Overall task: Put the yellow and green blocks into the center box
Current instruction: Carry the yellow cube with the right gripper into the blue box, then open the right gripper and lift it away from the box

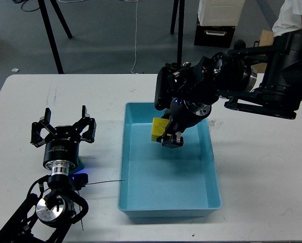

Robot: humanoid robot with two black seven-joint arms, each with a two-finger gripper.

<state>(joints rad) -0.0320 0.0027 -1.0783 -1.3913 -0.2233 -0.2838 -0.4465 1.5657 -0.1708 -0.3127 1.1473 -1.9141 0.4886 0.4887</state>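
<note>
The center box is a light blue bin in the middle of the white table. My right gripper reaches in from the right and is shut on a yellow block, holding it above the bin's far left part. My left gripper is open and empty, standing left of the bin. A green block is partly in view behind my left gripper.
The white table runs to both sides of the bin. Beyond its far edge are tripod legs, a black stand, a black and white case, a cardboard box and a seated person.
</note>
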